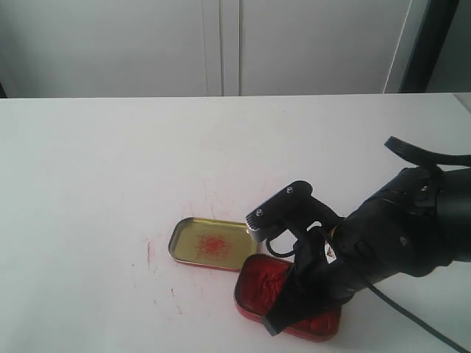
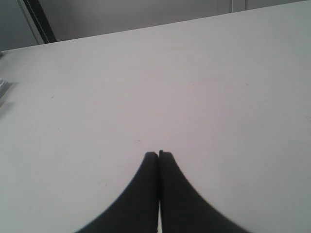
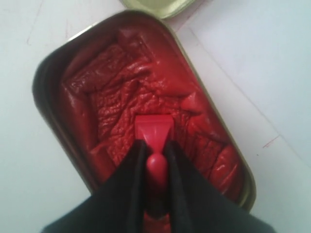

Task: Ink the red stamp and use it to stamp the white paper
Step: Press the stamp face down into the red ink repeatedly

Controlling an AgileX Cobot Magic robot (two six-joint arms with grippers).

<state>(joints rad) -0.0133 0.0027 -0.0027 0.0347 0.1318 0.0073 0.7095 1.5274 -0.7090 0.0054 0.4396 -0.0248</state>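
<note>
The red stamp, gripped by the right hand, sits in the ink tin.

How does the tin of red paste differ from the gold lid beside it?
The rounded-rectangle metal tin is packed with wrinkled red paste; the shallow gold metal lid holds only a faint red smudge. The right claw holds the small red plastic stamp in the tin, not the lid. Both lie open side up.
</note>
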